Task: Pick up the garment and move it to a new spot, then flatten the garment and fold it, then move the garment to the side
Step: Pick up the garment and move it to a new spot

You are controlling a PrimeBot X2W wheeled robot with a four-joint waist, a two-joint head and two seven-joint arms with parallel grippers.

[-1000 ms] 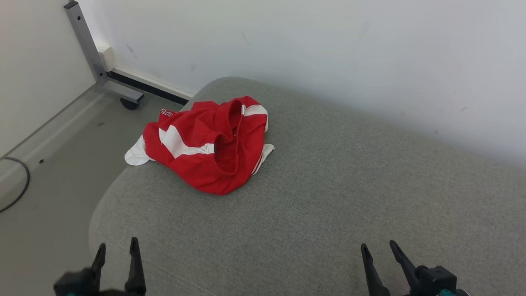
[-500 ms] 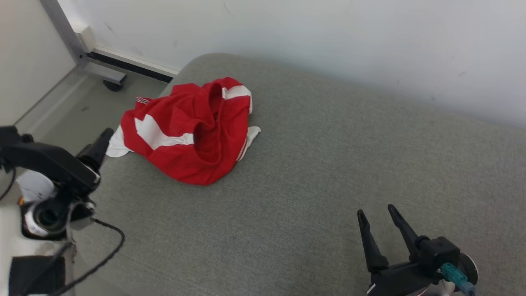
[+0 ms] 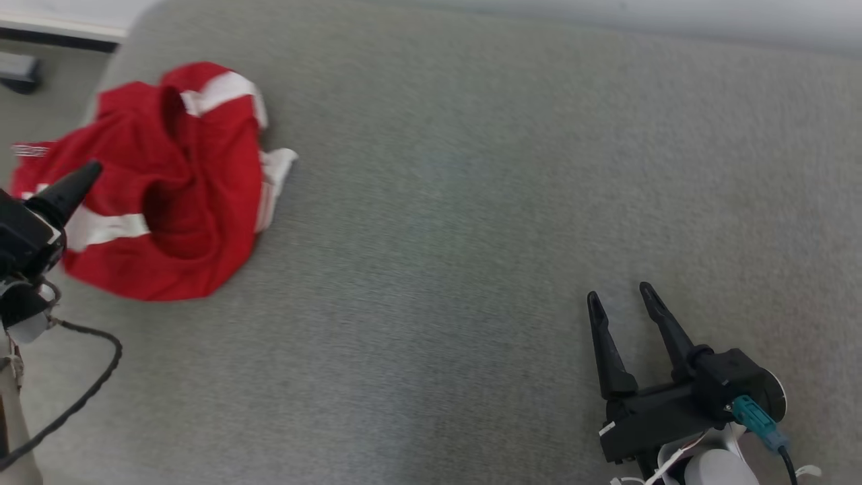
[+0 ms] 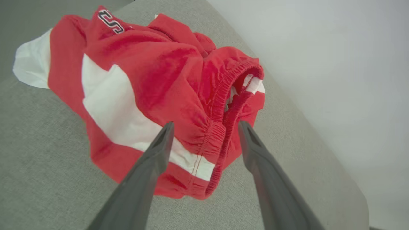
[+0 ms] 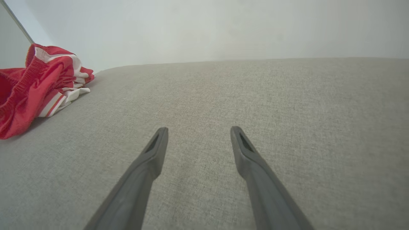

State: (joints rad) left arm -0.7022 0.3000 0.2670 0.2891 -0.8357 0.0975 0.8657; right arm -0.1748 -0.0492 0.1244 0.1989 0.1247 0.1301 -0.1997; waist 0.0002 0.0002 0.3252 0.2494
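The garment point(image 3: 182, 202) is a crumpled red pair of shorts with white stripes, lying at the far left of the grey cushion point(image 3: 471, 202). In the left wrist view the garment point(image 4: 143, 64) is close up, and my left gripper point(image 4: 205, 123) is open, its two fingertips either side of the elastic waistband, just above the cloth. In the head view one left fingertip point(image 3: 87, 172) points over the garment's left part. My right gripper point(image 3: 619, 291) stands open over bare cushion at the lower right, far from the garment point(image 5: 28, 86). Nothing lies between the fingers of my right gripper point(image 5: 199, 128).
The cushion's rounded left edge drops to the grey floor point(image 3: 47, 94), where a dark caster point(image 3: 17, 71) stands. A pale wall point(image 5: 223, 28) runs along the cushion's far side. A black cable point(image 3: 87, 391) hangs from my left arm.
The head camera has tilted down, shifting the whole picture. My left arm has risen from the bottom edge and reached over to the garment. The right gripper has moved a little forward.
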